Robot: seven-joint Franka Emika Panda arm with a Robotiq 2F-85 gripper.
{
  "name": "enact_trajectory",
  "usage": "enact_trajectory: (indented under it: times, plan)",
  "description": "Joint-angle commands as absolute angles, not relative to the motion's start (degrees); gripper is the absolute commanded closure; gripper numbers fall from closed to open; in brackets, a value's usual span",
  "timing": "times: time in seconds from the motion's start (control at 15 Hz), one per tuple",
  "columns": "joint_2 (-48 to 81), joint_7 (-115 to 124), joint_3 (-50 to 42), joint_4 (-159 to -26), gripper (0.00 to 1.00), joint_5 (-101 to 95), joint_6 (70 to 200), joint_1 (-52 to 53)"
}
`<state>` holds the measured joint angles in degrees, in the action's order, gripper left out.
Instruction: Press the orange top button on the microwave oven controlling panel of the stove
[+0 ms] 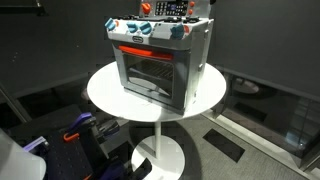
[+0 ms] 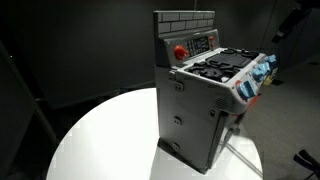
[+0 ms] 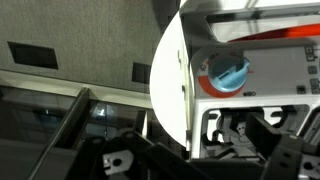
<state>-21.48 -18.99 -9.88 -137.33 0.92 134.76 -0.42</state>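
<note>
Likely a lab: toy stove [image 1: 160,62] on white pedestal table [image 1: 104,90].

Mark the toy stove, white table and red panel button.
toy stove [image 1: 146,68]: exterior view, oven door.
white table [image 1: 104,90]: exterior view, bare top at left.
red panel button [image 2: 180,50]: exterior view, button face.

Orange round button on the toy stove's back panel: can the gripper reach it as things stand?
Probably yes. The orange round button faces out over the black burners, nothing stands before it, and the gripper hangs beyond the grey toy stove on its front side.
</note>
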Motion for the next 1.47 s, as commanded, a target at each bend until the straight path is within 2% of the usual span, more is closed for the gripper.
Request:
enact_trajectory:
  times: [0.0, 1.4]
  plan:
    - [-16.7, -18.7, -9.1, -132.6, 0.0, 3.7, 136.8, 0.7]
    - [3.0, -12.4, -1.8, -112.9, 0.0, 7.4, 137.7, 0.8]
